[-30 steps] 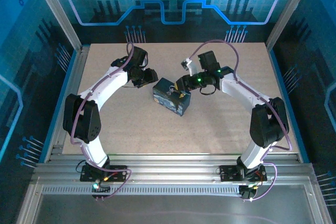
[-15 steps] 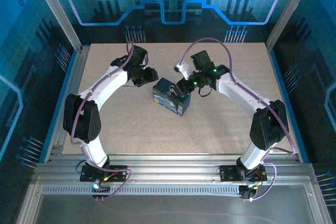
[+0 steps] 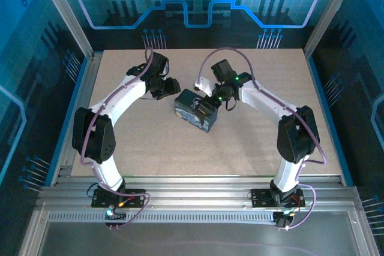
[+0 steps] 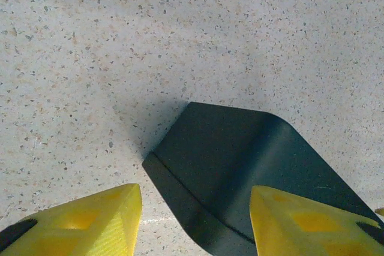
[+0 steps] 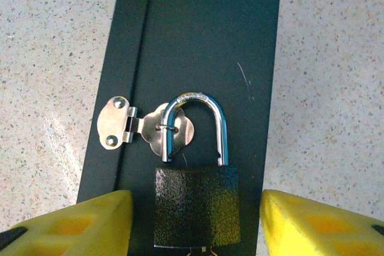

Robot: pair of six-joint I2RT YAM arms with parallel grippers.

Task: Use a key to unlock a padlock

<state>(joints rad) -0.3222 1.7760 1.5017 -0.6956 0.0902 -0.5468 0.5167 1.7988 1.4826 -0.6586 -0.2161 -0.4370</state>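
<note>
Black textured-metal padlock [image 5: 196, 208], chrome shackle through silver hasp [image 5: 129, 125] on dark rectangular box [image 5: 204, 40] | lies untouched between spread yellow jaws of right gripper [image 5: 193, 208] | left gripper [image 4: 195, 193] jaws spread astride box corner

right gripper [image 5: 196, 225] now over padlock [image 5: 195, 199]

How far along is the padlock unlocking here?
Done: the lock has popped open. The padlock hangs through the hasp on the box, and its shackle has released. In hand: the right gripper, open, straddles the lock body; the left gripper, open, sits at a box corner. Left: little or nothing of the unlocking itself.
</note>
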